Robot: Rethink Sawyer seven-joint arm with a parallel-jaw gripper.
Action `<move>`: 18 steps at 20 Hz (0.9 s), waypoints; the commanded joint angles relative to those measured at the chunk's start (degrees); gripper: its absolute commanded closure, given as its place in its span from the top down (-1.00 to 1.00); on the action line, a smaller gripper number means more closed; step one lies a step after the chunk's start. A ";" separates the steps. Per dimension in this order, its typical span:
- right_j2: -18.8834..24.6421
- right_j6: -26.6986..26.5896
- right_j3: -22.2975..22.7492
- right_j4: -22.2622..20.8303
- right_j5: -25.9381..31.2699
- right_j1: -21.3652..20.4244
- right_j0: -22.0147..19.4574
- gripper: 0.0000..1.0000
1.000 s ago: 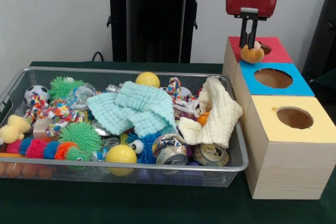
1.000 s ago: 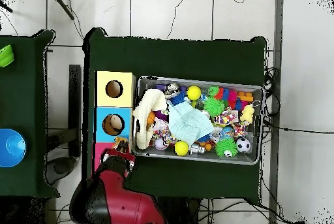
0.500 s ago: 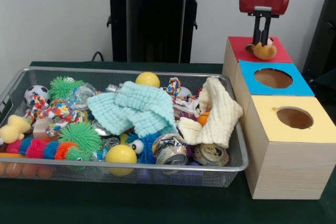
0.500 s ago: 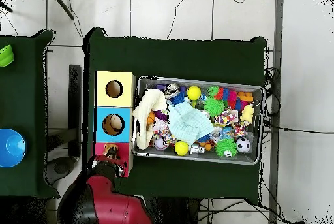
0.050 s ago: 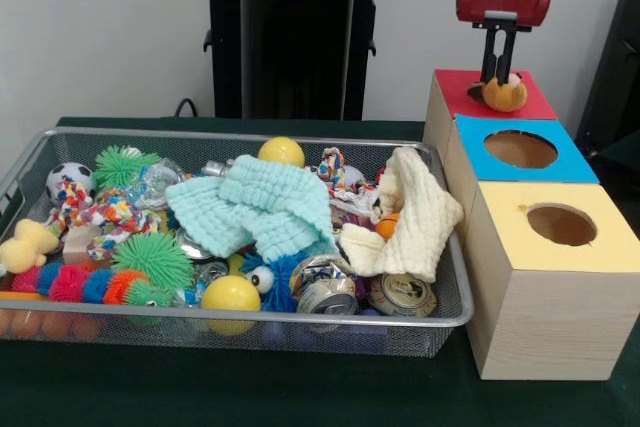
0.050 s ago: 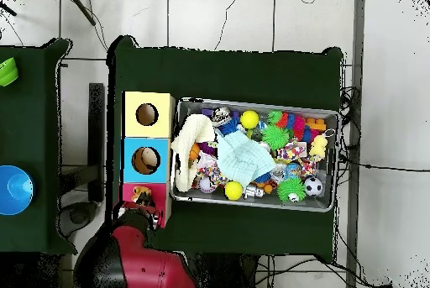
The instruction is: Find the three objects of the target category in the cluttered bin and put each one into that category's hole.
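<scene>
The red and black gripper (image 5: 499, 75) hangs over the red-topped wooden box (image 5: 528, 102), and its two dark fingers (image 5: 491, 55) are clamped on a small orange-yellow plush toy (image 5: 504, 95). The toy hangs just below the fingertips, at the round hole of the red top, which it mostly hides. I judge it is held there so that opening the fingers lets it fall straight into the hole. The blue-topped box (image 5: 560, 160) and the yellow-topped box (image 5: 540, 247) lie nearer to the camera than the fingers, with their holes open. The wire mesh bin (image 5: 452, 315) is well apart from the fingers, to their side, still full of balls, cloths and cans for the further search.
</scene>
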 commanded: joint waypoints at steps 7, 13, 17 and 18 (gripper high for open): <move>3.07 9.47 0.91 -2.43 1.64 2.74 -4.64 -1.00; 3.17 9.62 1.31 -3.26 1.62 3.34 -5.18 -1.00; 3.37 10.07 1.50 -2.81 2.29 3.93 -3.97 -1.00; 3.30 10.15 1.49 -2.50 2.61 4.01 -3.42 -1.00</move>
